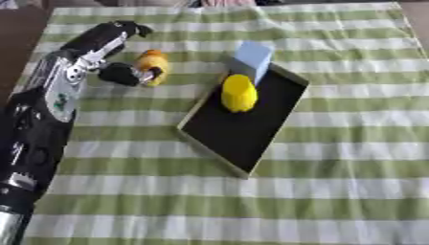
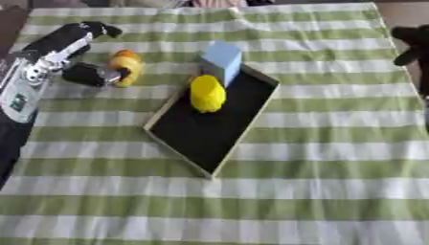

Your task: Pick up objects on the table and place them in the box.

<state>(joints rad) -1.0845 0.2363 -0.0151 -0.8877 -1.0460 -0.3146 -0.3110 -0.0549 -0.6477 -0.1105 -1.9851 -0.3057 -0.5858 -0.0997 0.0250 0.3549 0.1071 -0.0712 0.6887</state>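
A shallow black box (image 1: 251, 160) with a wooden rim lies askew in the middle of the table. Inside it, near the far end, lies a yellow rounded object (image 1: 239, 92). A light blue block (image 1: 254, 58) stands at the box's far corner. Left of the box, a yellow and orange toy (image 1: 153, 65) rests on the cloth. My left hand (image 1: 107, 45) is right beside the toy on its left, open; its thumb (image 1: 124, 75) touches the toy's near side and its fingers (image 1: 134, 28) are raised behind it. My right hand (image 2: 412, 41) shows as a dark shape at the right edge.
A green and white striped cloth (image 1: 335, 191) covers the table. My left arm (image 1: 38, 124) runs along the cloth's left edge. The table's far edge lies just beyond the toy and the box.
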